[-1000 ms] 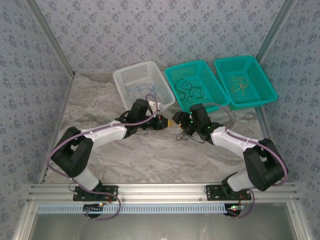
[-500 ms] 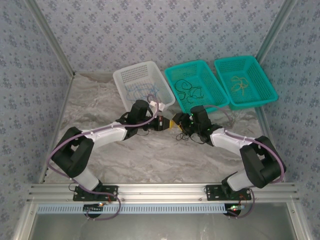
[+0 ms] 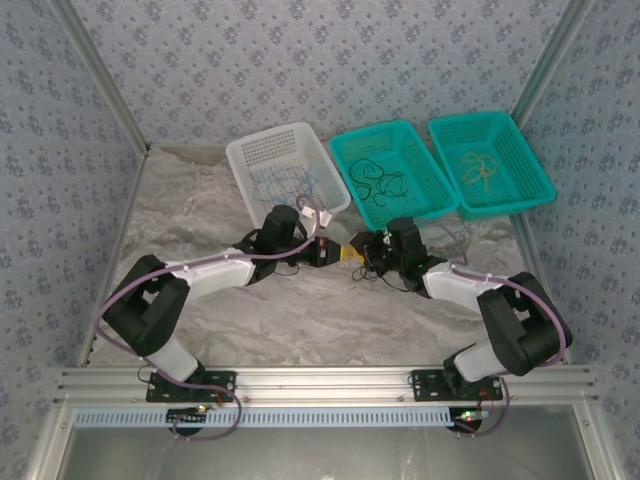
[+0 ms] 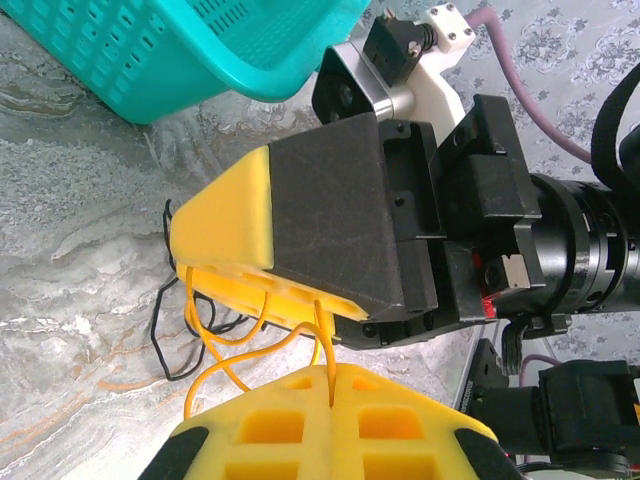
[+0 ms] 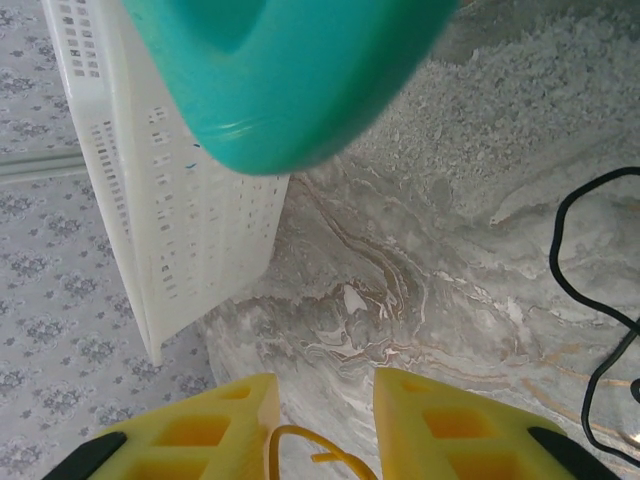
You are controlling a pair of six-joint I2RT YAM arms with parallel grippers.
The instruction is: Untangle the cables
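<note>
The loose cables (image 3: 375,268) sit in a small knot near the middle of the table (image 3: 300,315), just in front of the near edge of the middle basket. One yellow cable (image 4: 245,345) loops through the air between the two pincers, and a black cable (image 5: 557,240) lies curled on the marbled surface beside it. How many wires are in that knot, I can't tell from here.

Now the left gripper (image 4: 330,382) is clenched tight, with the yellow cable pinched between its yellow pads. Nose to nose with it, very close, is the right gripper (image 5: 327,385). Its fingers stand apart, and an end of the yellow cable sits in the gap, not squeezed.

Three baskets run along the far edge, from the centre towards the far right corner. One white basket (image 3: 268,136) has blue cables (image 3: 285,185) in it. Two are teal: the middle teal basket (image 3: 372,132) holds black wires (image 3: 378,182), and the right teal basket (image 3: 470,118) holds yellow wires (image 3: 480,168). The middle teal basket's near corner is just behind the right gripper, with the white basket's wall just beside it. Two arms reach in from the near edge, a thick purple lead (image 4: 495,25) running along each.
</note>
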